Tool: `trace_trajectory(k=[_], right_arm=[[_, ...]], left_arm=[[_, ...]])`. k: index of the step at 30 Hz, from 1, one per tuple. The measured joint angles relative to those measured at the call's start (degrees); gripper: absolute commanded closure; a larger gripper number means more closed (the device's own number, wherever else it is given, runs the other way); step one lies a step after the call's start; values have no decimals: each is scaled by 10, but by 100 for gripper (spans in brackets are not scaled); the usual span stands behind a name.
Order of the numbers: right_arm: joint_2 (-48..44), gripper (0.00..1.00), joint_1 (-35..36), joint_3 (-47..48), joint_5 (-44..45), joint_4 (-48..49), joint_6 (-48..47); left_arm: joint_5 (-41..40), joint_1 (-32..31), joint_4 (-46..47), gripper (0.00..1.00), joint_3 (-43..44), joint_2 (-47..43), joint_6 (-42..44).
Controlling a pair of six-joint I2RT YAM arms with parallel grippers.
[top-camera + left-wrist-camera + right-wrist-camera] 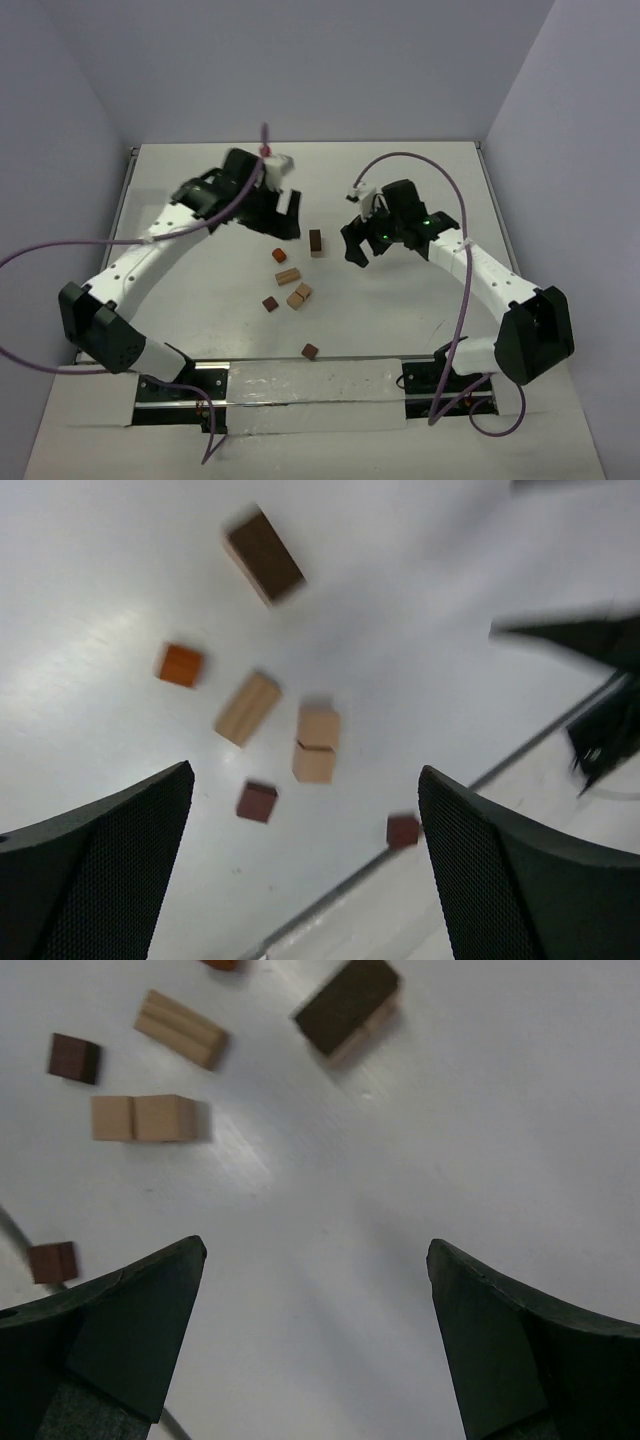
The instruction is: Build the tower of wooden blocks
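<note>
Your left claw (305, 875) stands wide open, nothing between its fingers, hovering over the counter (200, 300). Your right claw (315, 1345) is spread just as wide and is empty too. Between the two, the wood blocks (318, 745) lie scattered on the counter. A dark brown bar (316, 242) sits farthest from the bases, with an orange-brown cube (280, 256) to its left. Nearer you is a tan bar (288, 276), then two tan cubes (300, 295) touching side by side. A dark reddish cube (270, 303) lies just left of them. One red-brown cube (310, 351) lies alone near the front edge.
</note>
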Motion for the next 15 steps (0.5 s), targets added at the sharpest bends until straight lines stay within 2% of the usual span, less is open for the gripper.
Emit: trace_trajectory(k=[3, 6, 15], right_arm=[[21, 0, 86, 16, 34, -11, 30], [55, 0, 148, 36, 50, -21, 63], [185, 0, 256, 118, 100, -56, 160]], left_arm=[[31, 102, 9, 1, 32, -26, -3], [51, 169, 11, 1, 32, -37, -7], [76, 275, 23, 1, -85, -107, -20]])
